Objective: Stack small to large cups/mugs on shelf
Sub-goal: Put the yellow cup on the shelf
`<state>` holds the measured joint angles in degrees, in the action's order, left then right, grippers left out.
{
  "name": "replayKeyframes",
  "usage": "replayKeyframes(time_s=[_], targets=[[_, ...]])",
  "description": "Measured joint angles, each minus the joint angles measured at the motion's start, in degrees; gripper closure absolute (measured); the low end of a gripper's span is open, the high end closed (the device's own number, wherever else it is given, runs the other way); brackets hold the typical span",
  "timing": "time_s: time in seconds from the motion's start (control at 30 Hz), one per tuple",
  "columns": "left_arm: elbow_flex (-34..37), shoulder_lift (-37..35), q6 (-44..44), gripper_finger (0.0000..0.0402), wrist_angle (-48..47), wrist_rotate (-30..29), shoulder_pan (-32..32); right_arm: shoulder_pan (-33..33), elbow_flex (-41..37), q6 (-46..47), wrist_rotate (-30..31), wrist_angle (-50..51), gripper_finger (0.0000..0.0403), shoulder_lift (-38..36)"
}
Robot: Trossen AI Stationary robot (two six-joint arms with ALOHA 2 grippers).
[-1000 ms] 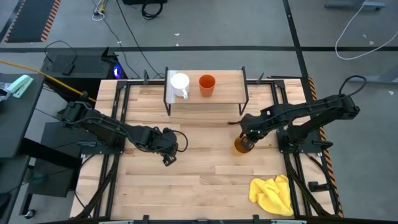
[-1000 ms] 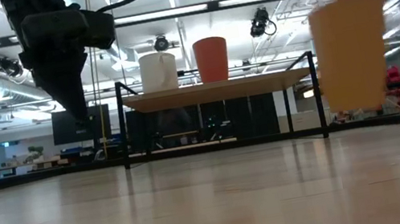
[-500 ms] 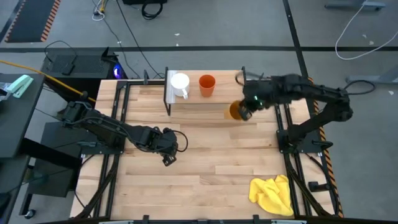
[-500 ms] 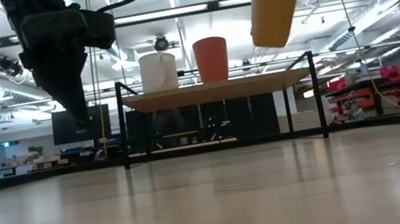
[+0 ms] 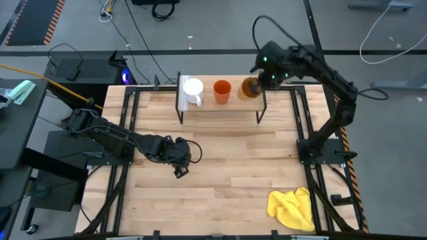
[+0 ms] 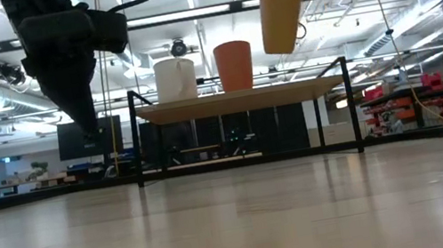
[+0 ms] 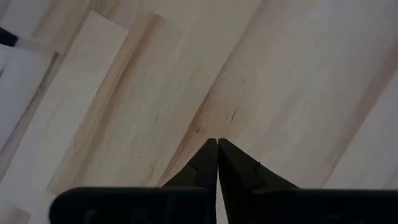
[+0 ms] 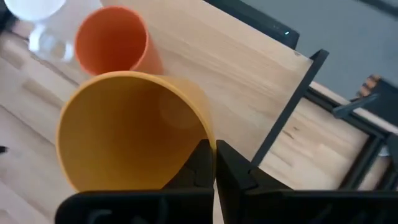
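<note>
My right gripper (image 5: 261, 75) is high over the right end of the light-wood shelf (image 5: 220, 107), shut on the mustard-yellow cup (image 5: 250, 87), which hangs in the air (image 6: 280, 17). The white mug (image 5: 193, 89) stands on its base at the shelf's left end, on the pale strip. The orange-red cup (image 5: 221, 91) stands beside it, mid-shelf. In the right wrist view the yellow cup (image 8: 130, 130) is nearest, with the orange-red cup (image 8: 112, 40) beyond it. My left gripper (image 5: 179, 163) is shut and hovers over the table's left middle (image 7: 217, 142). My right gripper pinches the mustard-yellow cup by its rim (image 8: 208, 144), one finger inside the cup and one outside on the wall. The fingers come from above. The cup is lifted clear, mouth up, slightly tilted, and hangs below the fingers above the shelf's right end (image 6: 323, 84).
A crumpled yellow cloth (image 5: 292, 208) lies at the table's near right corner. The shelf stands on thin black legs (image 6: 351, 102) at the far edge. Bare plank shows to the right of the orange-red cup (image 8: 249, 81).
My right gripper has carried the mustard-yellow cup from over the table's right middle up and toward the far edge, to above the shelf's right end, staying shut on it. The cup has risen well above shelf height and moved in beside the orange-red cup.
</note>
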<state>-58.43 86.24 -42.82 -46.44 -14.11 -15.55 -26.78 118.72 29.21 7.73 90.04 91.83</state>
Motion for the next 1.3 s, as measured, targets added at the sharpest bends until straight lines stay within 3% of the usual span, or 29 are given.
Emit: replayKeyframes(time_s=[0.23, 0.43, 1.3], targets=[[0.0, 0.0, 1.0, 0.0385, 0.1, 0.0, 0.0, -9.4, 1.3, -2.8, -7.8, 0.0, 0.0398, 3.3], [0.0, 0.0, 1.5, 0.0392, 0.1, 0.0, 0.0, -13.2, 1.3, -5.2, -9.8, 0.0, 0.0398, 5.9], [0.0, 0.0, 1.7, 0.0383, 0.1, 0.0, 0.0, -14.4, 0.0, -6.9, -10.4, 0.0, 0.0398, 9.1]])
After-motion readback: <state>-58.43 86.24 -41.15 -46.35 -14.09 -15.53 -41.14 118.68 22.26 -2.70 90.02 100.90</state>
